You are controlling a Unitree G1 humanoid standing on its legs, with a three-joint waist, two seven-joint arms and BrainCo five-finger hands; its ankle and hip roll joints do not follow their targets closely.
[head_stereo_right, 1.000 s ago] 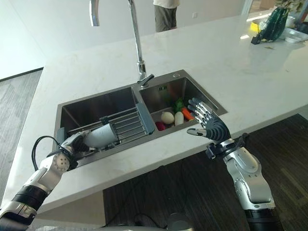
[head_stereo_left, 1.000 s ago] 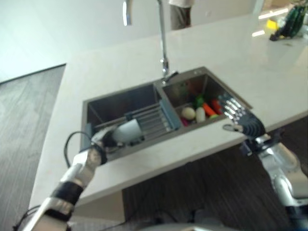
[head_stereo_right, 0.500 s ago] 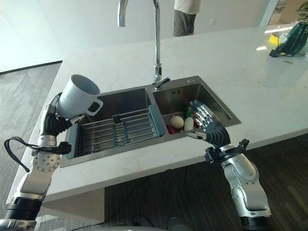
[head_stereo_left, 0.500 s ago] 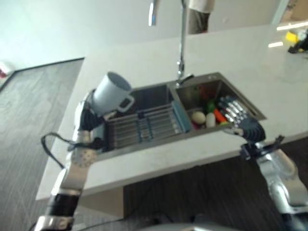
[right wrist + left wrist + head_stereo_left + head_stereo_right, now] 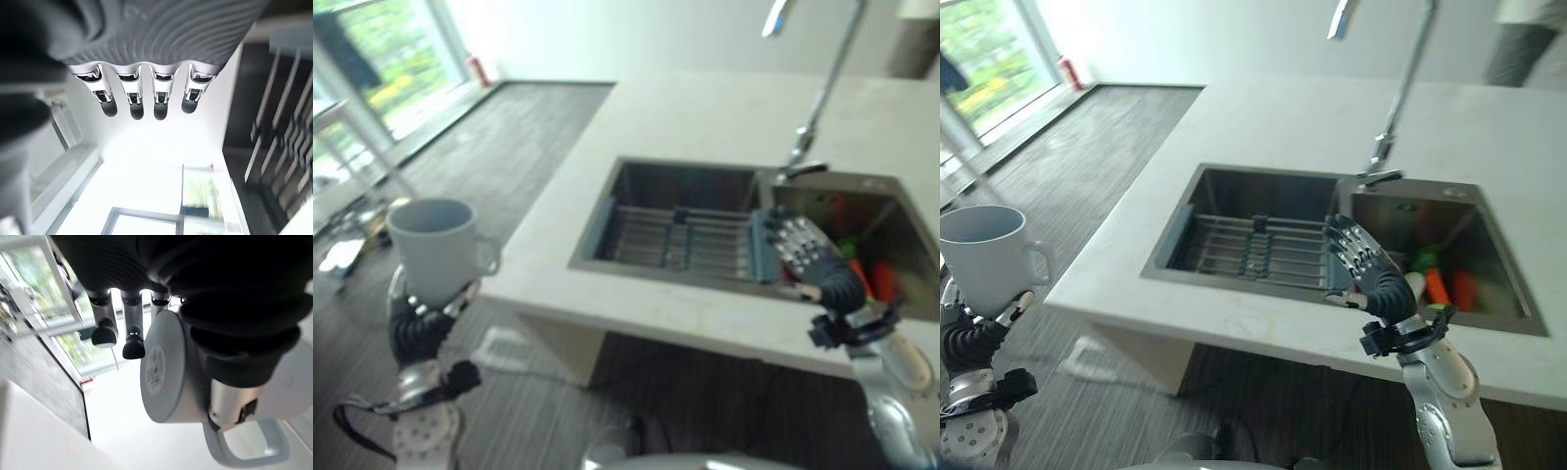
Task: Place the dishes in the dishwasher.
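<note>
A pale grey mug (image 5: 435,245) stands upright in my left hand (image 5: 416,328), out over the wooden floor to the left of the counter's corner. In the left wrist view the mug's round base (image 5: 164,367) shows plainly and its handle (image 5: 244,450) sticks out away from my palm, with the fingers (image 5: 133,345) curled beside it. My right hand (image 5: 1366,269) hovers open at the sink's front edge, its fingers (image 5: 135,105) straight and holding nothing.
A white counter (image 5: 1263,117) holds a double sink (image 5: 1234,284) with a tall faucet (image 5: 1400,88). A wire rack (image 5: 1253,250) lies in the left basin and vegetables (image 5: 1440,284) in the right. A person (image 5: 1518,39) stands behind the counter. A red extinguisher (image 5: 1064,70) is by the window.
The camera has swung left. My left hand has carried the mug from above the sink's left side out past the counter's corner and turned it upright. The right hand stays open.
</note>
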